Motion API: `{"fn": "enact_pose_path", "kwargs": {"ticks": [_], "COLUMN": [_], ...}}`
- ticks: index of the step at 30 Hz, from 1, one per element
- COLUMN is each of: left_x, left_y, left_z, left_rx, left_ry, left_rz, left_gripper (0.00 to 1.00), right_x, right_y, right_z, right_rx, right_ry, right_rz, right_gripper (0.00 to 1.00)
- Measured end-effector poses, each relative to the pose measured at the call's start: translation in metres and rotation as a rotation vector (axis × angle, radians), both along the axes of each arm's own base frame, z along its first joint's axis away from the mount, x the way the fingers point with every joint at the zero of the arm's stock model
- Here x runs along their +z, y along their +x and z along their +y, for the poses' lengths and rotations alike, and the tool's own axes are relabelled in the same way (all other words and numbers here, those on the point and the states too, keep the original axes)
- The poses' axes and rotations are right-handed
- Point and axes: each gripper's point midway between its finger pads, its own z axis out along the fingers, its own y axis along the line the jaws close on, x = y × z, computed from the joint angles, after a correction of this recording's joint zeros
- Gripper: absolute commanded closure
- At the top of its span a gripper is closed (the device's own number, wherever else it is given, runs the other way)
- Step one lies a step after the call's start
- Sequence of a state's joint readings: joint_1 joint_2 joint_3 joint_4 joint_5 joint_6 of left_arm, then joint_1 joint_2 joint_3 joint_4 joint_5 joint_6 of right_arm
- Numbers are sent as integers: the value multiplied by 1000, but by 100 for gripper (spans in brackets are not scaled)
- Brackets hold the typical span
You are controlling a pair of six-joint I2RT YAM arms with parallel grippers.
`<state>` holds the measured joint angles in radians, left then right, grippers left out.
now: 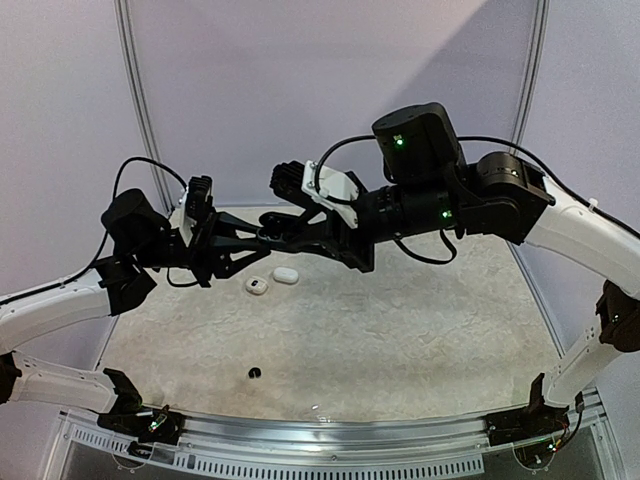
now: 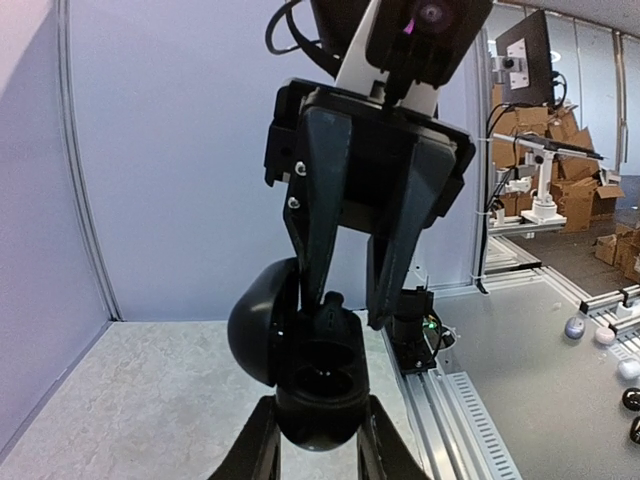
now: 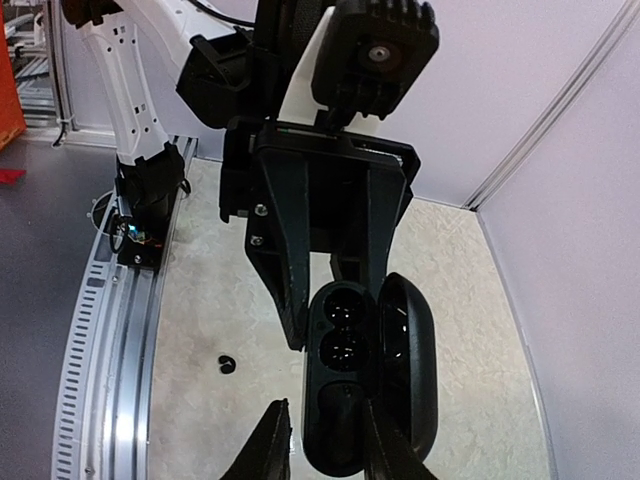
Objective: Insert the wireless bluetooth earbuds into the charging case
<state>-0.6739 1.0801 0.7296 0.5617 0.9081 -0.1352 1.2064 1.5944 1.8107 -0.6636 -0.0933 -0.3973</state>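
From above, the left hand [image 1: 250, 240] and right hand [image 1: 290, 236] meet tip to tip high over the surface [image 1: 400, 340], and what lies between them is lost in black on black. Two white cases [image 1: 270, 280] sit below them, and one black earbud [image 1: 254, 373] lies alone near the front edge. The left wrist view shows an open black case [image 2: 320, 385], its lid [image 2: 258, 325] swung left. The left hand's fingers are closed narrow on its lower end and the right hand [image 2: 350, 310] pinches it from above. The right wrist view shows the case [image 3: 340, 390] with two round wells facing the camera, though I cannot tell whether they are filled. The right hand [image 3: 325, 445] is narrow on the near end, and the earbud [image 3: 227, 363] is far below. My worry is that neither hand is free to fetch the earbud. If one lets go carelessly, or the two pull unevenly, the case could twist, drop, or snap shut.
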Motion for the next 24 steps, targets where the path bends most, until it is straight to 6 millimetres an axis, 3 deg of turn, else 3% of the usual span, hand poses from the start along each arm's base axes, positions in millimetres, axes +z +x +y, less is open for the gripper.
{"fn": "enact_pose_path", "kwargs": {"ticks": [4,9,13,16,18,20,22,24], "left_x": [0,-4,-7,-11,-15,-18,-21,-23], "left_y": [4,20,33,48,59,70,80,89], "left_z": [0,2,6,11,17,24,34,47], "left_rx": [24,113,194,289,365,446,538,630], "left_ry": [0,11,17,24,30,34,43,53], "left_rz": [22,89,131,174,202,224,242,247], "left_gripper": [100,100,100,100,100,100,100,100], "right_x": [2,19,58,104,124,131,118,84], "right_y": [1,2,-2,8,29,71,111,142], "right_z": [1,2,-7,-25,-45,-74,-101,-115], "right_rx": [-8,-15,-23,-95,-207,-405,-608,-778], "right_ry": [8,95,241,401,486,551,575,540], "right_rz": [-1,-15,-35,-29,27,114,211,314], "right_gripper": [65,58,53,52,53,53,51,50]}}
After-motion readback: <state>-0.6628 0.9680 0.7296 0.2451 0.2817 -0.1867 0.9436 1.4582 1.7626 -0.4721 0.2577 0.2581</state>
